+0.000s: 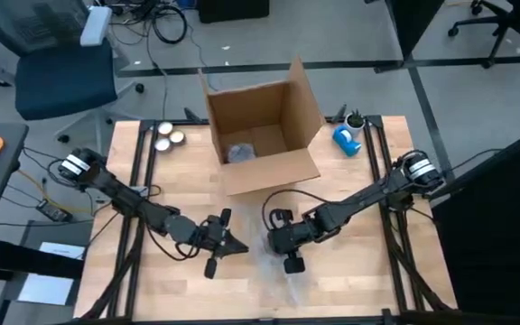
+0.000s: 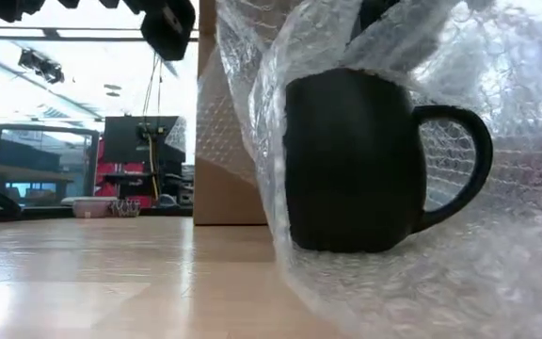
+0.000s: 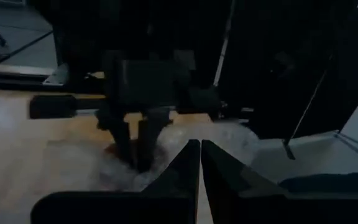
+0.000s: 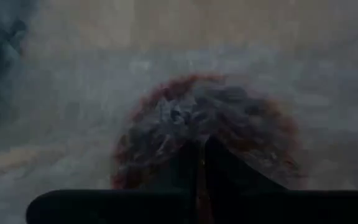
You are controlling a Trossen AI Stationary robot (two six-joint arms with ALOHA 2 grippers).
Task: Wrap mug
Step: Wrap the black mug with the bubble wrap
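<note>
The dark mug [image 2: 356,160] stands upright on the wooden table [image 1: 368,203], handle out to the side in the low view, with bubble wrap [image 2: 440,273] draped over it and pooled around its base. From above, the mug itself is hidden under the right gripper [image 1: 287,246], which sits right on top of it at the table's front middle. The right wrist view looks straight down through the wrap onto the mug's reddish rim [image 4: 207,134], and the two fingers are pressed together there, pinching the bubble wrap just above the opening.

The left gripper [image 1: 233,242] is just beside the wrap, to its left, fingers closed against each other with nothing visibly between them; its wrist view shows the right gripper's fingers [image 3: 138,140] ahead, down in the crumpled wrap.

Behind the mug stands an open cardboard box [image 1: 264,135] with some wrap lying inside. Three small tins [image 1: 168,135] sit at the far left corner, a blue-and-white object [image 1: 348,137] at the far right; what it is cannot be made out.
</note>
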